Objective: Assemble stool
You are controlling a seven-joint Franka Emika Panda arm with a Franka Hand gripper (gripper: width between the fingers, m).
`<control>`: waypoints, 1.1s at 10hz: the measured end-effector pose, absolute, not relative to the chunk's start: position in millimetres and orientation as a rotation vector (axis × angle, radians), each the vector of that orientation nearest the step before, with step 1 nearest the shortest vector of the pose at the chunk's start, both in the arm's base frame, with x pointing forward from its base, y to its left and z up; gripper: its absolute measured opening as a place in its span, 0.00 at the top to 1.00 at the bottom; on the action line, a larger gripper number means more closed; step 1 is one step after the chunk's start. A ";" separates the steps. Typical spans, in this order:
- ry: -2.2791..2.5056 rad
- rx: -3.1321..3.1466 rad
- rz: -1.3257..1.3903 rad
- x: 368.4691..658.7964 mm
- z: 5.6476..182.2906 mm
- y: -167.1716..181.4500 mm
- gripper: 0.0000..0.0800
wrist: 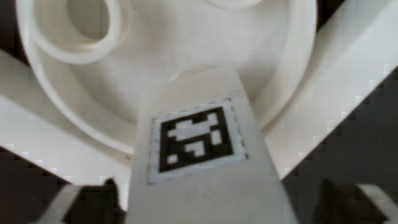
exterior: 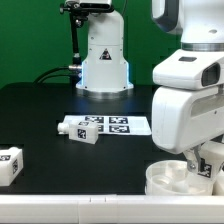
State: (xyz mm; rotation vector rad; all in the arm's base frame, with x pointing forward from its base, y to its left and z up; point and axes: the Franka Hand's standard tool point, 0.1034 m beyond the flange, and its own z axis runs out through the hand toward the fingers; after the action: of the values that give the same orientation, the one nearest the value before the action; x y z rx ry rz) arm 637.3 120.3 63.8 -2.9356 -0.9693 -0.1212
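Leg over seat, not yet clamped

Gripper (wrist: 222, 198) straddles a leg (wrist: 192, 135) over the seat (wrist: 231, 45); the leg is not yet clamped (a loose hold could let the leg twist and miss its socket).

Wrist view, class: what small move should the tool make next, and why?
Probably close the tool firmly on the tagged leg. The leg lies centred between its jaws, in front of the round seat, and it is not yet clamped. Securing the grip before any lift or turn seems safest.
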 end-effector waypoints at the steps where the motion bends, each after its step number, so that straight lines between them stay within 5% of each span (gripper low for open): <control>1: -0.893 -2.960 -0.119 637.6 63.8 118.6 0.44; 2: -0.746 -3.000 -0.115 638.3 63.8 114.9 0.58; 11: 0.331 -3.050 -0.136 646.4 63.9 82.1 0.58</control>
State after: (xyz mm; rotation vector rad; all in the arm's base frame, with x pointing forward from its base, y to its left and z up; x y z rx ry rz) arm 646.4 82.1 63.9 -3.0503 0.3314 -0.1363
